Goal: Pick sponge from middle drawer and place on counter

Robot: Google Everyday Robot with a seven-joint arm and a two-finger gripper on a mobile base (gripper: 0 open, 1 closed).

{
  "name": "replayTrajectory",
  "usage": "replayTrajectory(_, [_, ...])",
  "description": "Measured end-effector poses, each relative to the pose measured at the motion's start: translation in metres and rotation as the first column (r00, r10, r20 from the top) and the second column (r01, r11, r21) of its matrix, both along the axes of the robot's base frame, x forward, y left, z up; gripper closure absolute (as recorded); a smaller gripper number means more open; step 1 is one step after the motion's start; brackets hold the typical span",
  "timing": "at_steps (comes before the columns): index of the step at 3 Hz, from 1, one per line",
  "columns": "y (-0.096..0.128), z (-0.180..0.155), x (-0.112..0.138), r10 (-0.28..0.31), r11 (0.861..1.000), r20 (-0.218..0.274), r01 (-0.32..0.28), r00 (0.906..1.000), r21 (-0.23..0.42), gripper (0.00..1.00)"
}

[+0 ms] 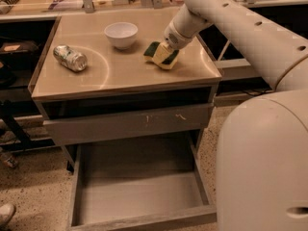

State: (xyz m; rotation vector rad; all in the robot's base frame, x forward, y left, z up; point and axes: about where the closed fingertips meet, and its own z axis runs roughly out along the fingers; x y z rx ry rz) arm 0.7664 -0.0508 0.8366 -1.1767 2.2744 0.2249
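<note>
Tan counter [120, 76] bearing white bowl [121, 34]; sponge [161, 57] just right of bowl, tilted; gripper [169, 44] upon sponge, its hold cannot be told; can [70, 57] left of bowl; middle drawer [139, 196] open, below bowl

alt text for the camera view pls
The arm's gripper is at a sponge lying on the counter, near a white bowl and a tipped can. Below, the drawer stands open.
</note>
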Motion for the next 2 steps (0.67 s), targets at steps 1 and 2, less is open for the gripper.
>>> replayTrajectory(1, [0.0,-0.0001,0.0,0.0,1.0,0.0,0.0,1.0,0.0,0.0])
replayTrajectory(2, [0.0,-0.0001,0.0,0.0,1.0,0.0,0.0,1.0,0.0,0.0])
